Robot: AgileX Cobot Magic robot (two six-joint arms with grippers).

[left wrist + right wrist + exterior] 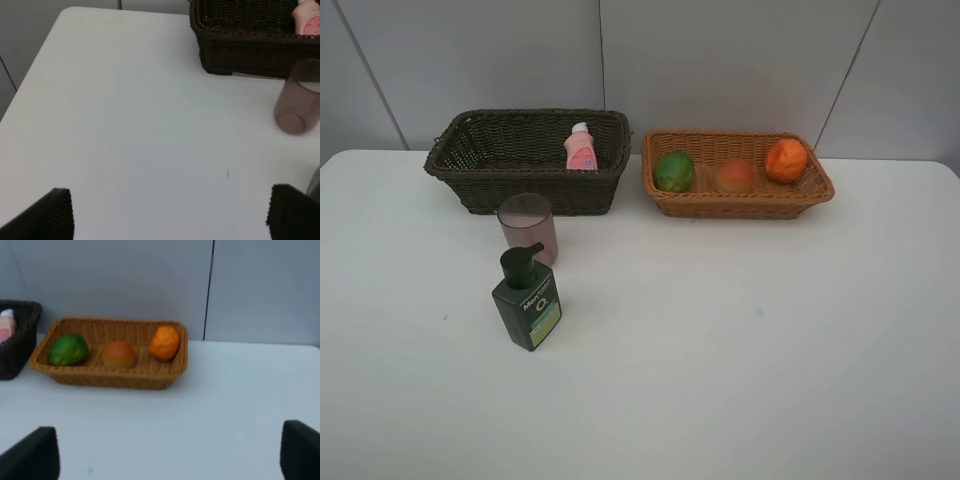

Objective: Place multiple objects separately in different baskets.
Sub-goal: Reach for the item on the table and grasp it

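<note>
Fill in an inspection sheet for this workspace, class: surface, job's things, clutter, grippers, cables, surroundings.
Surface: white table, a few faint specks.
Job's things: dark basket holds pink bottle; tan basket holds green fruit, peach, orange; pink cup and pump bottle stand on the table, outside both baskets.
Clutter: nothing seen.
Grippers: left gripper and right gripper, jaws open, holding nothing.
Cables: nothing seen.
Surroundings: grey wall panels behind the table.

At the worktop's [750,350] back edge, the dark brown basket [540,192] is holding the pink white-capped bottle [580,148]. The tan basket [740,206] beside it is carrying a green fruit [674,171], perhaps a lime, a peach [735,176] and an orange [786,160]. The translucent pink cup [528,226] and the green pump bottle [527,300] are standing in front of the brown one.
</note>
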